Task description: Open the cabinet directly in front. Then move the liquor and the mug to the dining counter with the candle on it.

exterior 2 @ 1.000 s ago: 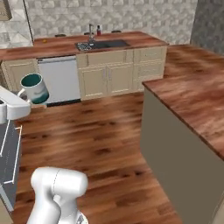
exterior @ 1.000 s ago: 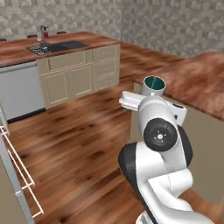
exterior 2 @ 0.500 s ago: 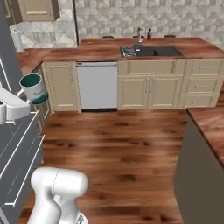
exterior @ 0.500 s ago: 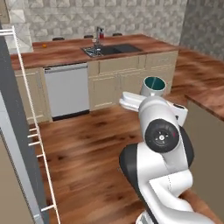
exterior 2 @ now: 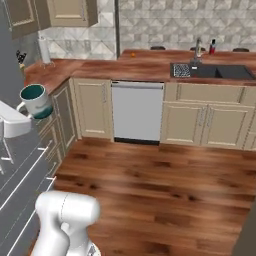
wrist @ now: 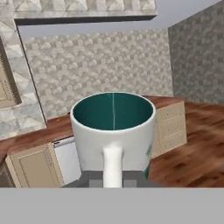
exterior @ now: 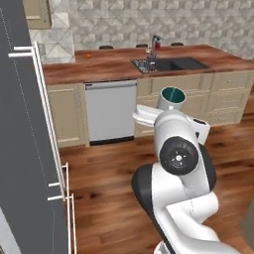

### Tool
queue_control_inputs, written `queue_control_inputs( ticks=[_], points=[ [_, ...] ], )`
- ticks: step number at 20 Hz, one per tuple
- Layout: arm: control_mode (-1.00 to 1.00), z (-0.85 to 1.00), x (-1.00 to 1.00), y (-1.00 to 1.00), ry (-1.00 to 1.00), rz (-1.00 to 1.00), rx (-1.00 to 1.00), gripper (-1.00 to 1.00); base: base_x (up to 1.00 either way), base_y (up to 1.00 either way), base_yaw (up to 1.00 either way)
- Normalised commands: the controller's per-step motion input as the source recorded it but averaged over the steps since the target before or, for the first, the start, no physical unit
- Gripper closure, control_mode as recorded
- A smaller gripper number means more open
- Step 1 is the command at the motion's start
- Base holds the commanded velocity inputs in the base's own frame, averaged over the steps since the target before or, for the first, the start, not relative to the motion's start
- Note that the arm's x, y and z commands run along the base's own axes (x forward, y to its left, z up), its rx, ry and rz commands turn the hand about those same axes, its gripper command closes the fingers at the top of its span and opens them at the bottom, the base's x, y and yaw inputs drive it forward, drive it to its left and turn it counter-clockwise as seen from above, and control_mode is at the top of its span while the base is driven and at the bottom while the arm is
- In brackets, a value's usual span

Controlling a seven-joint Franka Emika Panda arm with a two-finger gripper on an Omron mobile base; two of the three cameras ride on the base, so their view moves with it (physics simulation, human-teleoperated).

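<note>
The mug (wrist: 113, 131) is white with a dark teal inside and stands upright, its loop handle turned toward the hand camera. My gripper (wrist: 113, 180) is shut on the mug at its handle side, and the fingertips show on either side of the handle. The mug (exterior: 172, 97) rides high above my arm, and the mug (exterior 2: 36, 101) shows at the left edge over the gripper (exterior 2: 22, 117). Ahead runs the dining counter (exterior: 99, 67), reddish-brown wood with a black sink (exterior: 171, 63) and a grey faucet (exterior: 155, 47). A small red dark-capped bottle (exterior 2: 213, 47) stands by the faucet; I cannot tell whether it is the liquor. The candle is out of view.
A tall dark grey front (exterior: 25, 149) with white bar handles stands close on my left. A grey dishwasher (exterior 2: 136, 111) sits among beige lower cabinets (exterior 2: 200, 122). Beige wall cabinets (exterior 2: 70, 12) hang at the top left. Wood floor (exterior 2: 150, 190) lies between me and the counter.
The whole picture has swung as the base turns: the sink counter has slid from the far left toward the middle and right. The mug stays held in the same pose.
</note>
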Motion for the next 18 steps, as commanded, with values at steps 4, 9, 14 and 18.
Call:
queue_control_inputs(
  ticks=[4, 9, 14, 18],
  points=[
    [1.00, 0.00, 0.00, 0.00, 0.00, 0.00, 0.00, 1.00, 0.47, -1.00, 0.17],
    [1.00, 0.00, 0.00, 0.00, 0.00, 0.00, 0.00, 1.00, 0.68, -0.86, 0.10],
    [1.00, 0.00, 0.00, 0.00, 0.00, 0.00, 0.00, 1.00, 1.00, -0.40, 0.01],
    [1.00, 0.00, 0.00, 0.00, 0.00, 0.00, 0.00, 1.00, 1.00, -0.47, 0.00]
  ],
)
